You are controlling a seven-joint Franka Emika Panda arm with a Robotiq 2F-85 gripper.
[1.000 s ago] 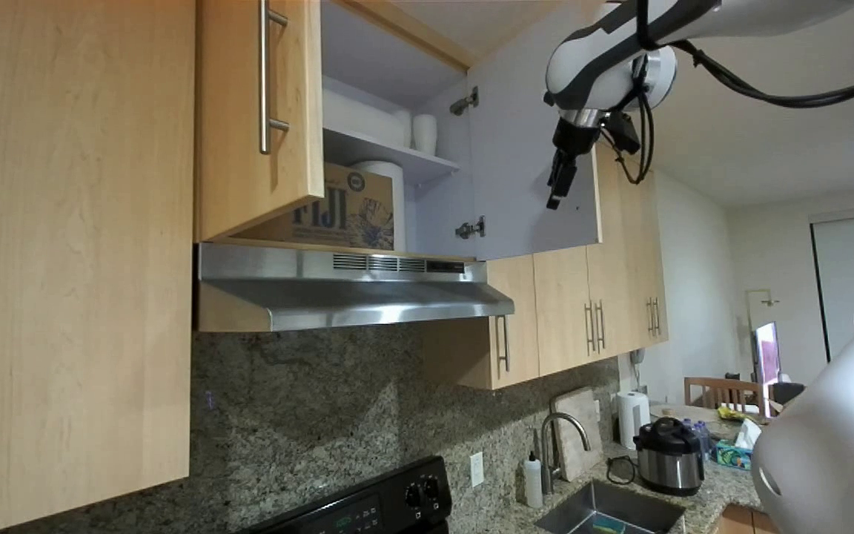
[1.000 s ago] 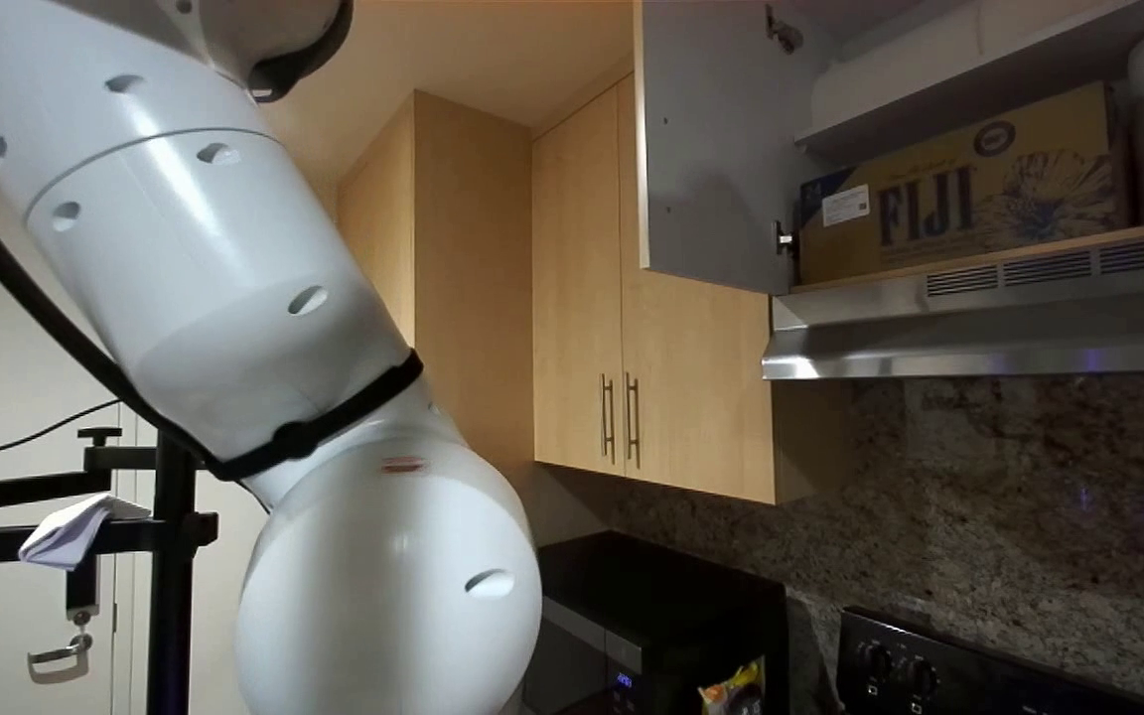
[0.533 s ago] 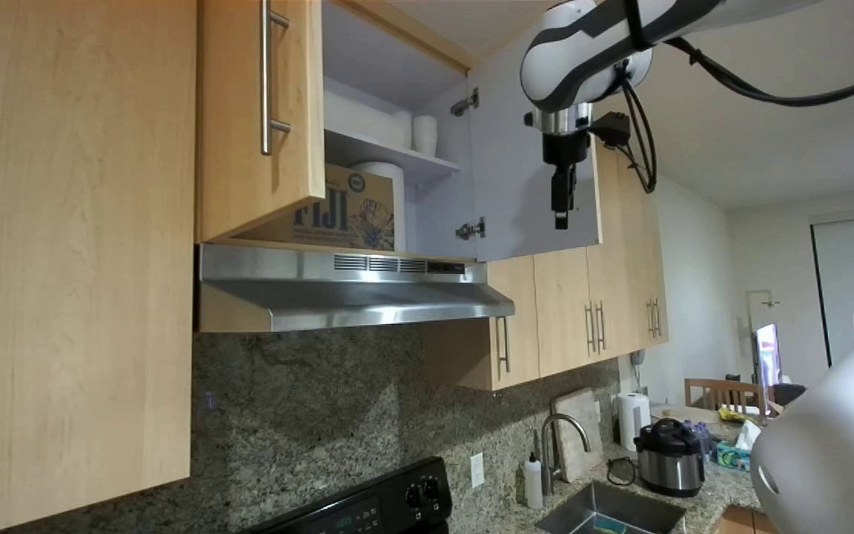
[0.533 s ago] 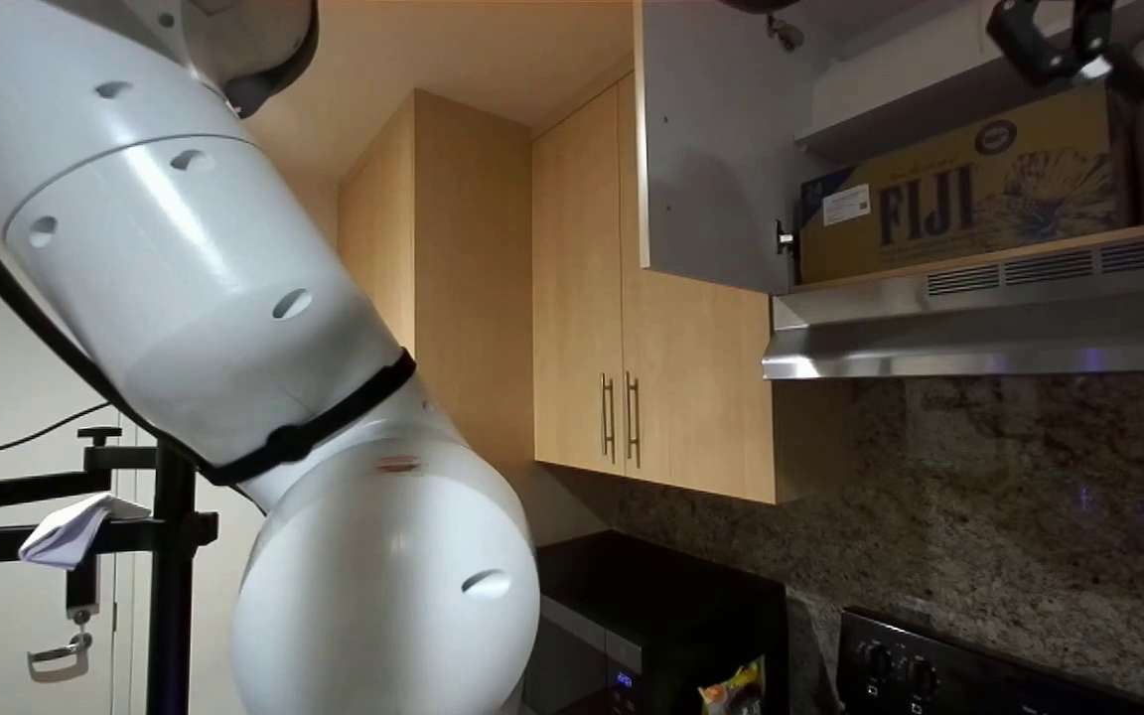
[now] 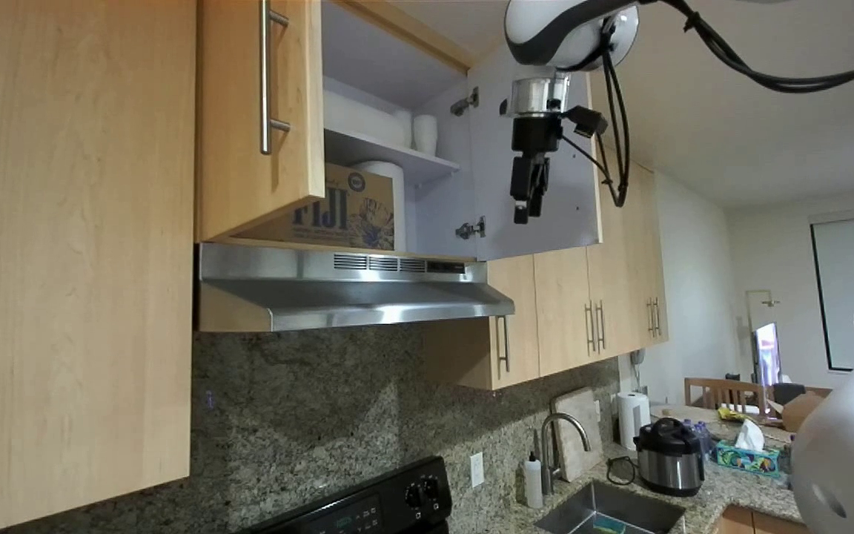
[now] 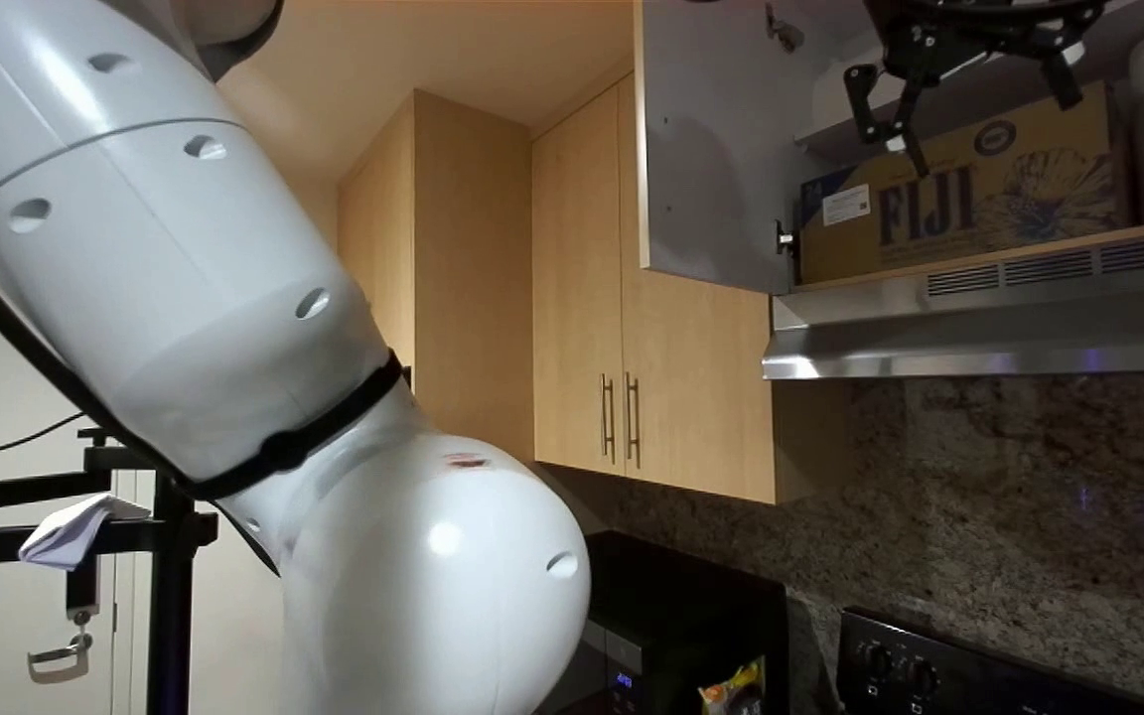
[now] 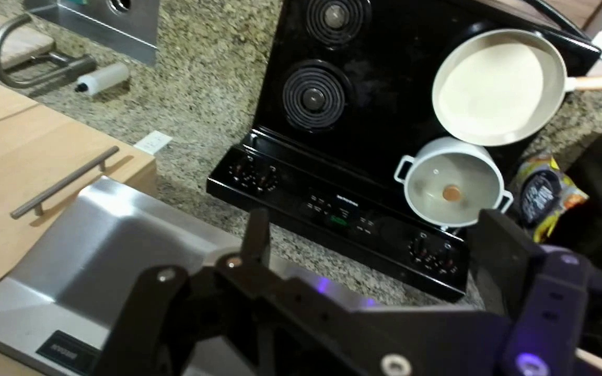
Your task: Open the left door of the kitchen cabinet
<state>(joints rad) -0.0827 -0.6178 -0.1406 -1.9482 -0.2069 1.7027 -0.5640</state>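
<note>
The left door (image 5: 227, 170), light wood with a slim metal bar handle (image 5: 265, 89), stands swung out from the kitchen cabinet (image 5: 438, 200). Its pale inner face (image 6: 711, 99) with hinges shows in an exterior view. Through the opening I see the white inside and a shelf. My gripper (image 5: 531, 211) points down in front of the cabinet, apart from the left door. Its fingers are spread with nothing between them, with the FIJI box behind the gripper (image 6: 994, 134) in an exterior view. Below the gripper (image 7: 377, 224), the wrist view shows the stove, not the left door.
The cabinet's right-hand door (image 5: 497, 237) also stands swung wide. A FIJI box (image 5: 368, 215) and a white cup (image 5: 425, 135) are inside. Beneath is a steel range hood (image 5: 368, 297); a tall wood panel (image 5: 71, 222) flanks the left door. A pan (image 7: 499, 89) and pot (image 7: 452, 183) are on the stove.
My gripper has swung leftward and turned to point mostly down in an exterior view. It has come into sight at the top of an exterior view and lowered. The doors have not visibly moved.
</note>
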